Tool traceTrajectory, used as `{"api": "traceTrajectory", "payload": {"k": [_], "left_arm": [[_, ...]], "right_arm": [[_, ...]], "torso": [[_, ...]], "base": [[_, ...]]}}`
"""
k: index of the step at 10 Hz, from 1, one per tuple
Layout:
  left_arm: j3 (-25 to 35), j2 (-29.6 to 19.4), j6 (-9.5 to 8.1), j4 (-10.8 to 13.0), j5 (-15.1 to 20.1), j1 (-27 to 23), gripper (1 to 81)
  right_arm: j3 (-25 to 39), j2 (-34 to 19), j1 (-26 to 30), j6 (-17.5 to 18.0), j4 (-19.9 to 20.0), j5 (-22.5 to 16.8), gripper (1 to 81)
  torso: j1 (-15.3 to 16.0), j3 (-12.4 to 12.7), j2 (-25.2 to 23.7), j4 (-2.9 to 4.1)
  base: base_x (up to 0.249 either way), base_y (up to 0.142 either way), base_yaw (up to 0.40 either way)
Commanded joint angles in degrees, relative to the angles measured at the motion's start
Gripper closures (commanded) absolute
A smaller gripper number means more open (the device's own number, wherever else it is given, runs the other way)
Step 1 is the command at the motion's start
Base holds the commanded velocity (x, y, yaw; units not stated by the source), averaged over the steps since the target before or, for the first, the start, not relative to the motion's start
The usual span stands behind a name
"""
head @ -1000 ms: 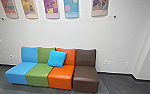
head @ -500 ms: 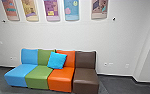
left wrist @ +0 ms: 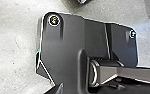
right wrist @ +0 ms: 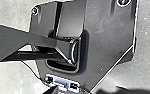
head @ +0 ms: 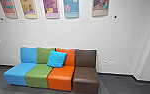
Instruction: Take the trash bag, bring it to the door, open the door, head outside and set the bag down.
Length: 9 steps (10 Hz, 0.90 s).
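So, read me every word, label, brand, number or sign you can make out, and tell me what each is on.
No text can be read, so there is nothing to quote.
Purple poster, blue poster: small marks, perhaps lettering, too small to read.
Other wall posters: same, too small to read.
Seats and cushion: no lettering I can make out.

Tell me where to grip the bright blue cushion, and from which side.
Take the cushion by its top edge, probably from the front and above. It leans against the green backrest and the orange backrest, front face uncovered, that edge uppermost; it looks soft enough to pinch.
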Motion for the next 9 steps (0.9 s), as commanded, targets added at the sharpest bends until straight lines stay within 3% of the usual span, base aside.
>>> {"api": "traceTrajectory", "payload": {"k": [1,4,5,7,9], "left_arm": [[1.65,-2.26,-0.27,-2.68,3.42,-4.77,1.0],[4.11,-4.64,-0.27,-4.79,4.22,-7.23,1.0],[4.91,-5.35,-0.27,-4.97,4.22,-7.76,1.0],[5.26,-6.22,-0.27,-6.38,4.31,-9.34,1.0],[5.26,-6.49,-0.27,-6.99,6.76,-11.72,1.0]], "right_arm": [[5.28,-5.10,2.24,0.12,0.24,-3.46,1.0],[11.70,-10.11,2.50,0.12,0.24,-3.10,1.0],[13.21,-11.27,2.50,0.12,0.33,-3.10,1.0],[16.46,-13.82,2.42,0.12,0.33,-3.10,1.0],[20.22,-17.06,2.32,0.12,0.33,-3.02,1.0]], "torso": [[3.52,-5.15,-5.47,0.00],[7.50,-10.80,-11.65,0.00],[8.74,-7.41,-13.62,0.00],[10.73,-9.03,-16.86,0.00],[13.11,-9.57,-20.57,0.00]], "base": [[0.000,0.000,0.000],[0.000,0.000,0.000],[0.000,0.000,0.000],[0.000,0.000,0.000],[0.000,0.000,0.000]]}}
